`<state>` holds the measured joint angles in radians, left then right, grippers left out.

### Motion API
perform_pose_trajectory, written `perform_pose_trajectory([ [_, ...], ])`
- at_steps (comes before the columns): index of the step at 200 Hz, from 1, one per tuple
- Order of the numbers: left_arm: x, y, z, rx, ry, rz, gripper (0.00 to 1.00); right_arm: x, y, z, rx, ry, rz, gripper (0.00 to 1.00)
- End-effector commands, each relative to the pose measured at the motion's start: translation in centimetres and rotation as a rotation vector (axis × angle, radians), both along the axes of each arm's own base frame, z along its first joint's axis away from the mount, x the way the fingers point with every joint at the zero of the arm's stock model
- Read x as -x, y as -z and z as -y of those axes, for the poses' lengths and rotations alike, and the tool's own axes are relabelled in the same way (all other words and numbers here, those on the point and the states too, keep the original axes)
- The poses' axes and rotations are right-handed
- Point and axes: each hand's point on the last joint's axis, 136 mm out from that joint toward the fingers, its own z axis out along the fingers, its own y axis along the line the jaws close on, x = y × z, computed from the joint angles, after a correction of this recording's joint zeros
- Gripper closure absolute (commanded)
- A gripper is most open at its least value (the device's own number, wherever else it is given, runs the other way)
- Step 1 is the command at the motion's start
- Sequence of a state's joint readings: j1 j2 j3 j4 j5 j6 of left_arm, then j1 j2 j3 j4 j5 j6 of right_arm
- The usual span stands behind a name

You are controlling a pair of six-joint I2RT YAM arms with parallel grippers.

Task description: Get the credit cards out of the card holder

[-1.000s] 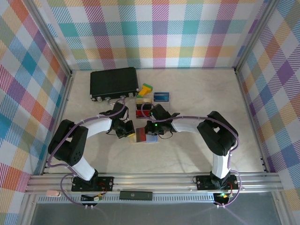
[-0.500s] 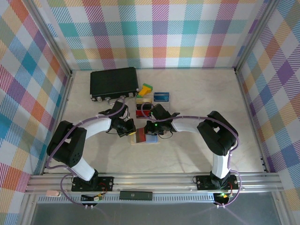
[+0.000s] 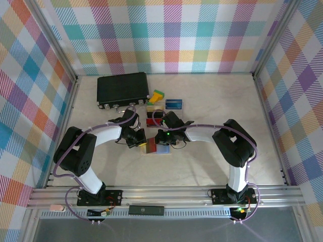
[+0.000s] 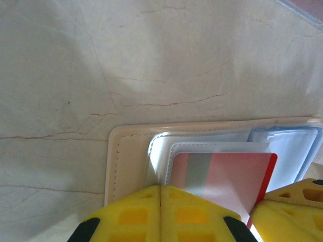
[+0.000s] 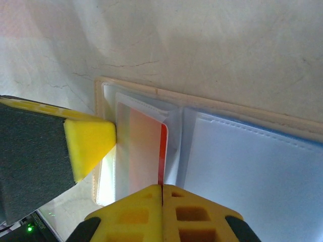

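Cream marble-look table (image 3: 212,101) w/ loud plaid walls all round. The card holder (image 3: 155,148) lies flat and opened up near the middle of the table, just ahead of the two arms' wrists. Up close it's got a cream stitched border (image 4: 123,161) and clear to pale-blue pockets. A red card (image 4: 222,174) w/ a grey stripe is partly sticking out of one clear pocket, the rest of it under the plastic.

Left gripper (image 4: 160,189): yellow fingers pressed tight together, no gap, tips sitting right at the holder's edge next to the red card. From the right wrist cam, one of its fingertips (image 5: 88,143) touches the pocket's side edge.

Right gripper (image 5: 161,187): also fully closed, seam lined up w/ the red card's long edge where the two pockets meet. Can't tell if either one has actually pinched anything, looks more like tips pushing down.

In the top view the two grippers meet over the holder, left gripper (image 3: 140,141) and right gripper (image 3: 162,141) nearly touching.

Farther back: a blue card (image 3: 174,104) and a tan card (image 3: 155,107) sit in a second clear holder, w/ something red/dark just behind the wrists, partly hidden. Then green and yellow blocks (image 3: 157,96), and a big black case (image 3: 122,89) in the back left.
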<state>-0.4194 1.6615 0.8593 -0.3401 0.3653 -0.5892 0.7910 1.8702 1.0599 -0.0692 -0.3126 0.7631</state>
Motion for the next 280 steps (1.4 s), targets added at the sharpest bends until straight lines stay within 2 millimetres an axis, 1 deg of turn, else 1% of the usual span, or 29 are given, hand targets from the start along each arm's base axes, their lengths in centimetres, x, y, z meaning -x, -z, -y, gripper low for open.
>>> perform_pose_trajectory([
  [1,1.3,2.0,-1.8,-0.122,0.004,-0.052,1.0,0.2,-0.8,-0.4,-0.038,-0.036,0.016,0.96],
  [24,1.3,2.2,-1.9,-0.132,0.004,-0.057,1.0,0.2,-0.7,0.0,-0.024,-0.026,0.02,0.99],
  [41,1.2,2.4,-2.0,-0.138,0.004,-0.058,1.0,0.1,-0.5,0.5,0.003,-0.011,0.022,1.0],
  [77,1.3,2.3,-2.1,-0.14,0.006,-0.058,1.0,0.2,0.1,1.6,0.045,0.016,0.009,0.99],
  [127,1.3,2.3,-1.9,-0.131,0.009,-0.057,1.0,0.6,0.2,1.7,0.018,0.042,-0.04,0.98],
  [160,1.1,1.9,-1.8,-0.125,0.011,-0.05,1.0,0.5,0.7,2.8,0.045,0.099,-0.081,0.97],
  [194,0.8,0.7,-1.2,-0.09,0.017,-0.027,1.0,0.5,0.6,2.9,0.04,0.115,-0.094,0.97],
  [224,0.1,-1.3,-0.4,-0.04,0.026,0.02,1.0,0.3,0.4,3.3,0.051,0.115,-0.072,0.98],
  [249,-0.2,-2.8,0.8,0.03,0.042,0.052,0.98,0.3,0.3,3.0,0.039,0.099,-0.067,0.98],
  [263,-0.3,-3.1,1.4,0.061,0.051,0.055,0.97,0.3,0.2,2.8,0.027,0.093,-0.069,0.98],
  [280,-0.2,-2.8,2.0,0.072,0.064,0.047,0.97,0.3,0.1,2.6,0.016,0.091,-0.066,0.98],
])
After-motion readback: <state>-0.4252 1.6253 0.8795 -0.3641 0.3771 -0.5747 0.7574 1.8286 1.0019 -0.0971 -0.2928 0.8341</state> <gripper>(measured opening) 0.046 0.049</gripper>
